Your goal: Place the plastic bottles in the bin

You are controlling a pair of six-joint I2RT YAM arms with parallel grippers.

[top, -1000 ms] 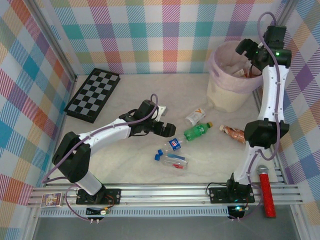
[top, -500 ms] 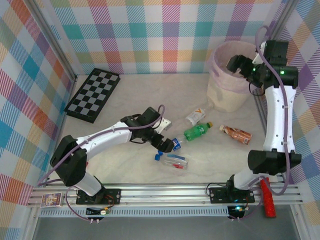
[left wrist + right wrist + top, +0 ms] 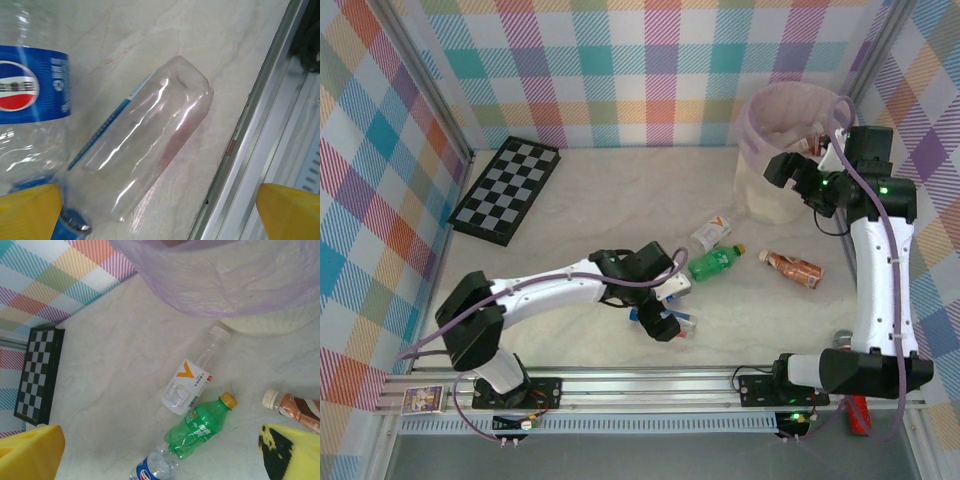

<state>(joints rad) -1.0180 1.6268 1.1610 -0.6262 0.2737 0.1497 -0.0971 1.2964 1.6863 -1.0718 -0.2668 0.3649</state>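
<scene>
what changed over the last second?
Left tool swung toward the near rail, now open over the clear bottle. Right tool pulled back from above the bin to its front, open. Nothing grabbed or released. Green bottle, brown bottle, chessboard unmoved.

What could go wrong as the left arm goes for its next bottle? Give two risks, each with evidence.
1. The open left gripper hangs over the clear bottle with the Pepsi bottle close beside; closing might pinch both or neither.
2. The clear bottle lies near the metal rail; a nudge could roll it there.
</scene>
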